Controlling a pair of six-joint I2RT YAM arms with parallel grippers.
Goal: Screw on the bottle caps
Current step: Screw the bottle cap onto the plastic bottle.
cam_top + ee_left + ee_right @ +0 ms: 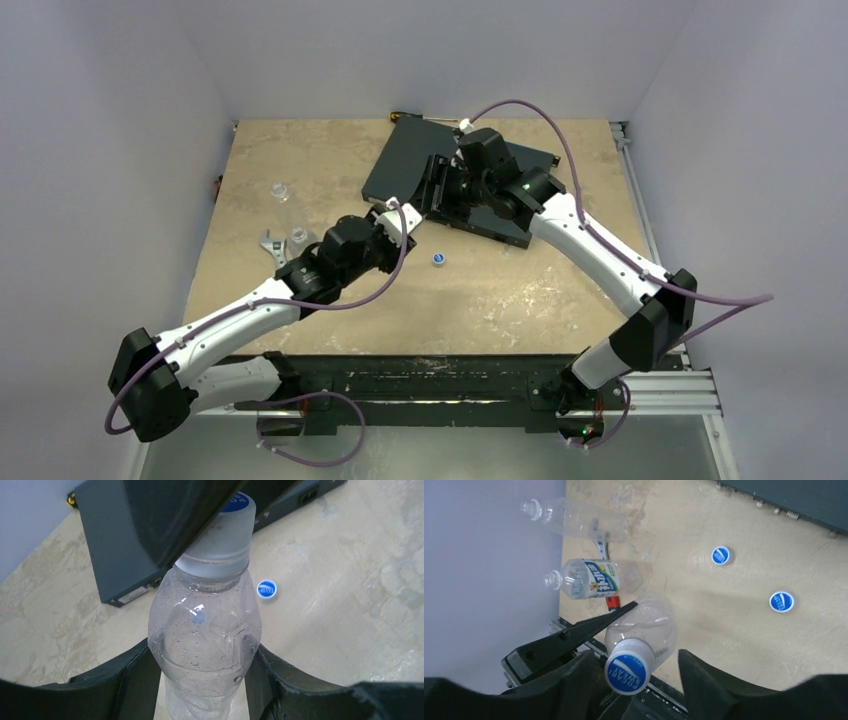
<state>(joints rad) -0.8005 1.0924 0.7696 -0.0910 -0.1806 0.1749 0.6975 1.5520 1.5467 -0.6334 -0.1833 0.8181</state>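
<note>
Nothing here reads cleanly to me. The blue top of the fitted cap (626,672), between the fingers of my right end effector (639,660), carries white lettering under a white swoosh, too blurred to spell out. A loose cap (720,555) and a second loose cap (782,601) on the bench (724,640) show the same white mark, unreadable. The labelled bottle (594,578) lying further off has a blue, white and green label with bold characters I cannot make out. The black box (115,545) has a pale sticker (134,595) on its edge, illegible.
</note>
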